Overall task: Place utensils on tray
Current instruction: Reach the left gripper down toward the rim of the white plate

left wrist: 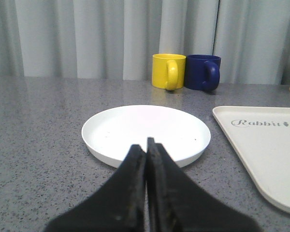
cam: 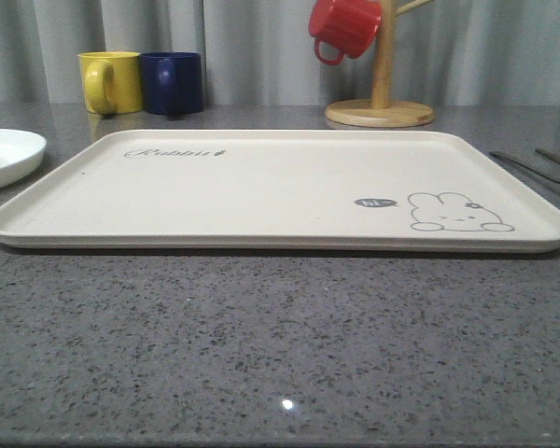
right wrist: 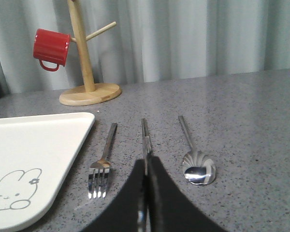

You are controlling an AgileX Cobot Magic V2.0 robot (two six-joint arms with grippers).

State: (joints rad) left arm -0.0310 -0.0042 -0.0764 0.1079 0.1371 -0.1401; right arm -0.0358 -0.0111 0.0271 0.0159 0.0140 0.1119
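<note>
Speckled grey countertop (cam: 280,345), pale curtain (cam: 261,47) behind

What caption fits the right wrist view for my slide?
Shut right gripper over the knife, fork and spoon flanking, beside the empty tray.

Knife's near end hidden behind right claw (right wrist: 146,193), plate (cam: 5,157) cut by front view's edge

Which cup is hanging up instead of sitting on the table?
The red mug. It hangs on the wooden mug tree, while the yellow mug and blue mug stand on the table.
</note>
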